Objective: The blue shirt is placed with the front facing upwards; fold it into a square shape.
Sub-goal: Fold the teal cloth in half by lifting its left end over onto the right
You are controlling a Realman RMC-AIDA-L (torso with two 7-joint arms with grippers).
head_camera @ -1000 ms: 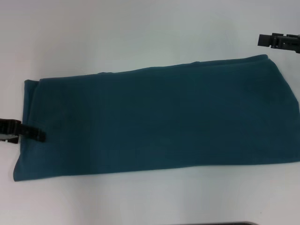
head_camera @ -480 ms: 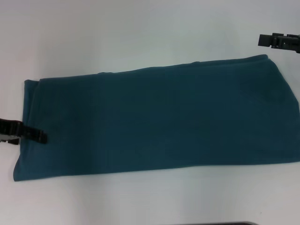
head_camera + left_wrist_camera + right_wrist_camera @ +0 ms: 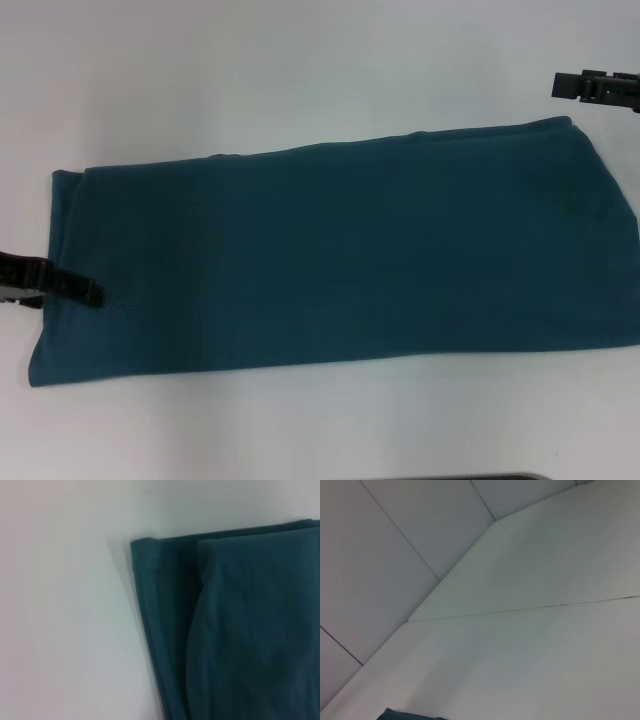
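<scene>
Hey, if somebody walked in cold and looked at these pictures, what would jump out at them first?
The blue shirt, folded into a long band, lies across the white table. The left gripper reaches over its left end, and the right gripper hangs beyond its far right corner.

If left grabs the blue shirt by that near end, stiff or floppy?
Probably floppy: the blue shirt lies flat in soft layers, seen in the left wrist view. Layers will likely slide apart and sag. Left gripper at one edge likely lifts only the top layers.
</scene>
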